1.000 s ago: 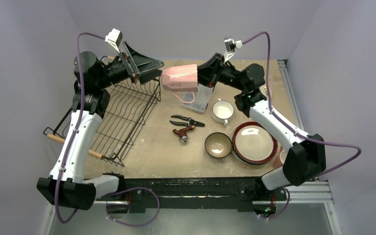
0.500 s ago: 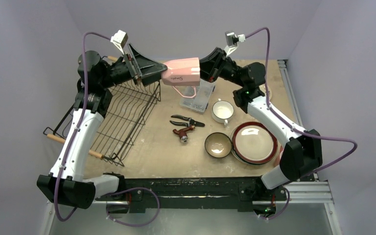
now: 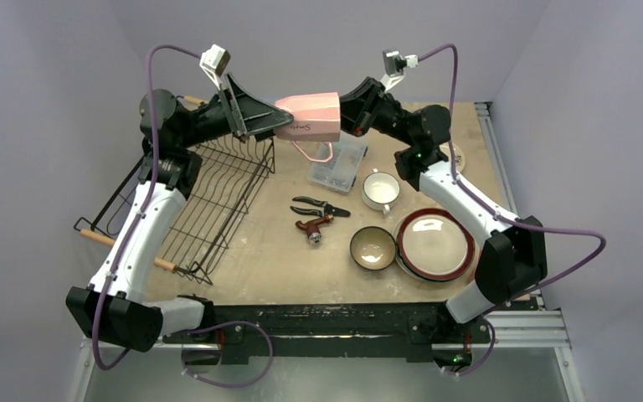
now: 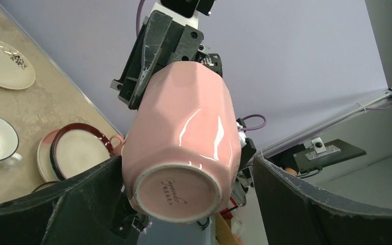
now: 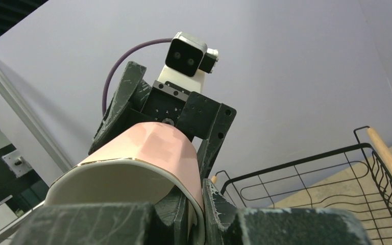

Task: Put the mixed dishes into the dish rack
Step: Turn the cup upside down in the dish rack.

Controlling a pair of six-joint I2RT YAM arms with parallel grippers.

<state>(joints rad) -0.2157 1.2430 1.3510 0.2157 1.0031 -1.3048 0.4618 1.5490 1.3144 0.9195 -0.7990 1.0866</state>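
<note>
A pink mug [image 3: 310, 117] hangs on its side in the air above the table's far side, handle down. My right gripper [image 3: 345, 113] is shut on its rim wall, one finger inside and one outside [image 5: 200, 204]. My left gripper [image 3: 270, 117] is open, its fingers on either side of the mug's base [image 4: 188, 159]. The left finger stands close against the mug [image 4: 184, 127] and the right finger is well apart from it. The dish rack [image 3: 218, 193] sits at the left, below my left arm, with no dishes in it.
A white cup [image 3: 380, 189], a brown-rimmed bowl [image 3: 373, 248] and a red-rimmed plate [image 3: 434, 244] sit on the table's right half. A clear plastic box [image 3: 339, 163] lies under the mug. Black pruners [image 3: 320, 205] and a red-black tool [image 3: 314, 226] lie mid-table.
My right gripper has carried the pink mug up and to the left. My left gripper has moved right, and its open fingers now flank the mug's base.
</note>
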